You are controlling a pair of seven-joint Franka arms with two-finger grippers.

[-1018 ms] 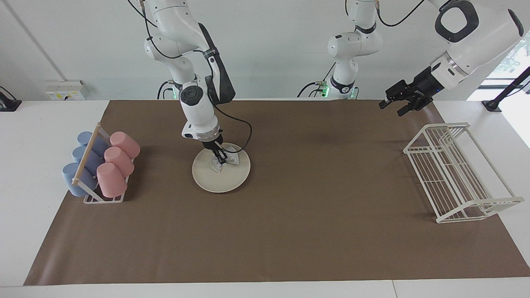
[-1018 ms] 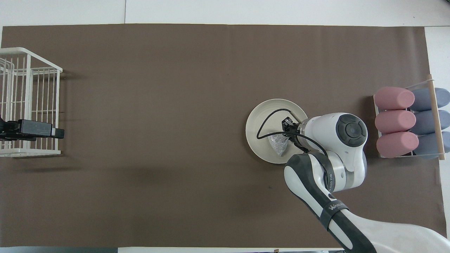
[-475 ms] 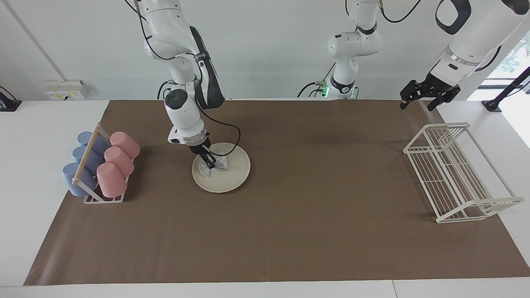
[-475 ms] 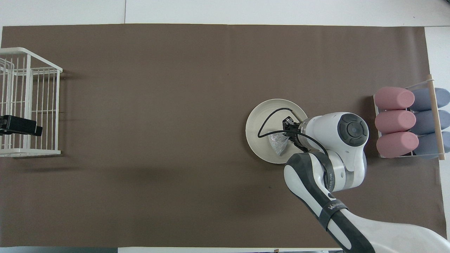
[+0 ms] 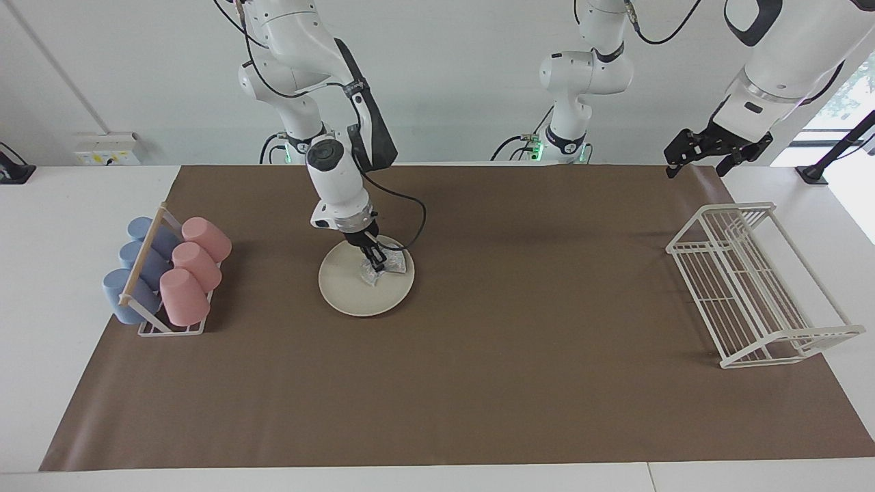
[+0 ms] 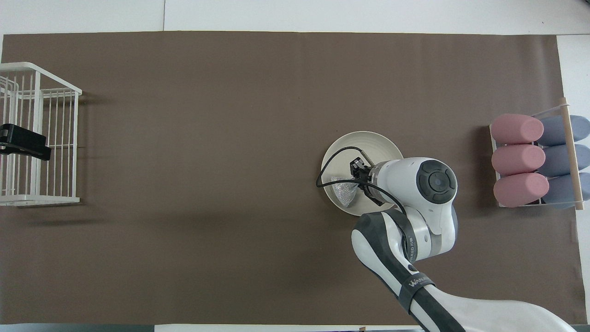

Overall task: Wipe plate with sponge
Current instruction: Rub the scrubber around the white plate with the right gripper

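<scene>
The cream-white plate point(image 5: 347, 292) point(image 6: 371, 142) lies flat on the brown mat, toward the right arm's end of the table. The glittery silver sponge point(image 5: 386, 266) point(image 6: 344, 194) rests on the plate, on the part nearest the robots and toward the table's middle. My right gripper point(image 5: 374, 266) points steeply down and is shut on the sponge, pressing it onto the plate. In the overhead view its wrist hides much of the plate. My left gripper point(image 5: 696, 169) point(image 6: 24, 142) waits open in the air over the white wire rack, holding nothing.
The white wire rack point(image 5: 750, 287) point(image 6: 38, 138) stands at the left arm's end of the mat. A holder of pink and blue cups point(image 5: 167, 272) point(image 6: 534, 159) lying on their sides stands at the right arm's end, close to the plate. A cable loops over the plate.
My right gripper dragged the sponge across the plate toward the cup holder, then back toward the table's middle. The left gripper drew back and rose toward the mat's corner.
</scene>
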